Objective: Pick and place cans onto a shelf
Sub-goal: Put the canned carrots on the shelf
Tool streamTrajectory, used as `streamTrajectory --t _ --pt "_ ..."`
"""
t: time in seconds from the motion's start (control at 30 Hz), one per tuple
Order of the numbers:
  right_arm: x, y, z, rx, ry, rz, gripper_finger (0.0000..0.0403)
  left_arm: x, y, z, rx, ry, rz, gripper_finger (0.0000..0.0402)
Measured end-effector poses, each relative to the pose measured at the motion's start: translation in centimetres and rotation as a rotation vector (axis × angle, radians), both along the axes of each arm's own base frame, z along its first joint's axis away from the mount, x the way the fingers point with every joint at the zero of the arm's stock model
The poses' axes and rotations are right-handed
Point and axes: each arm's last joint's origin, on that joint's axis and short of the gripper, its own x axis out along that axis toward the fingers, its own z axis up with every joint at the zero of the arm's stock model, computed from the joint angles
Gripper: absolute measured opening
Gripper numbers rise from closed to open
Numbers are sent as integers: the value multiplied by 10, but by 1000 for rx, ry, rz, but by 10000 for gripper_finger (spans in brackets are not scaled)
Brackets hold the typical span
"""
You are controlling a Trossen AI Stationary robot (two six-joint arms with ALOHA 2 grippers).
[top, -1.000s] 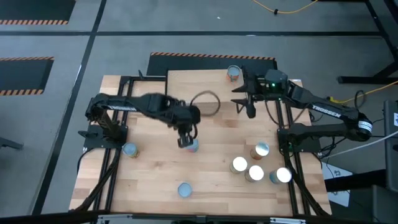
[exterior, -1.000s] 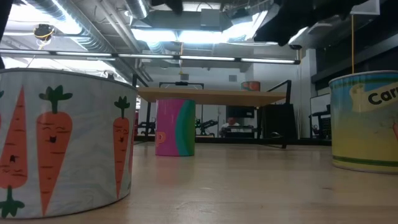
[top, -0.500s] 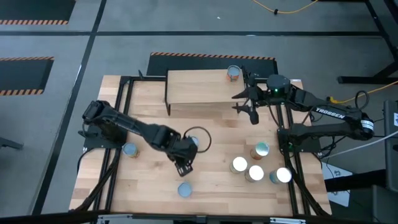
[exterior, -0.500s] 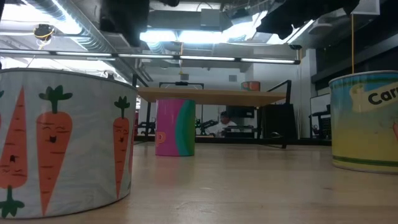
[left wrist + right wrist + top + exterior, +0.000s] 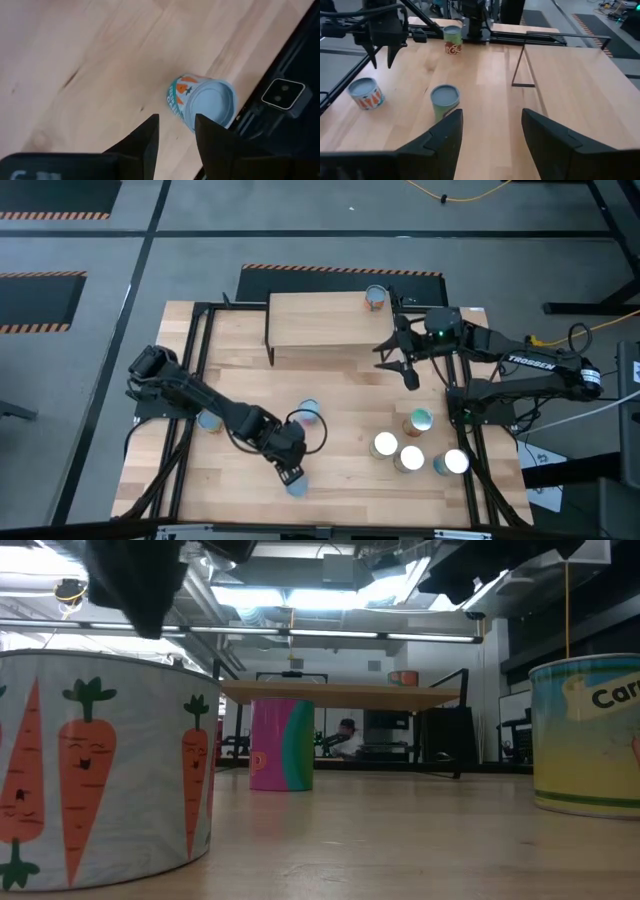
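My left gripper (image 5: 291, 473) (image 5: 176, 120) is open and empty. It hovers beside a blue carrot-label can (image 5: 297, 486) (image 5: 205, 102) that stands on its base near the table's near edge. A pink-and-green can (image 5: 308, 412) (image 5: 281, 745) stands at mid-table. Another can (image 5: 208, 420) stands at the left. One can (image 5: 376, 298) stands on the shelf (image 5: 320, 320) at the far side. Several cans (image 5: 410, 458) cluster at the right. My right gripper (image 5: 409, 378) (image 5: 492, 112) is open and empty in front of the shelf's right end.
Black frame rails (image 5: 180, 450) run along the table's left and right sides. A small camera box (image 5: 283, 91) sits at the near edge next to the carrot can. A person shows in the room beyond the table (image 5: 345, 730).
My left gripper has gone from the pink-and-green can toward the table's near edge and now hovers by the carrot can. The pink-and-green can has stayed in place. My right gripper has gone a little toward the near edge, away from the shelf.
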Motion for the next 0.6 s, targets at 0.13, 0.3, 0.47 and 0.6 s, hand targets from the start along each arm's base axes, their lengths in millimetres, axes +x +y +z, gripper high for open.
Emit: streamTrajectory --t 0.13,0.3,0.47,0.6 --pt "1 2 0 0 0 11 208 -4 -10 -1 -3 -12 17 119" --pt "1 3 0 -4 -2 15 208 -8 -21 0 11 -51 47 119" --pt "1 3 0 -4 -2 15 208 -7 -30 -4 5 -66 33 119" --pt "1 3 0 -5 -2 15 208 -3 -34 -15 8 -49 33 119"
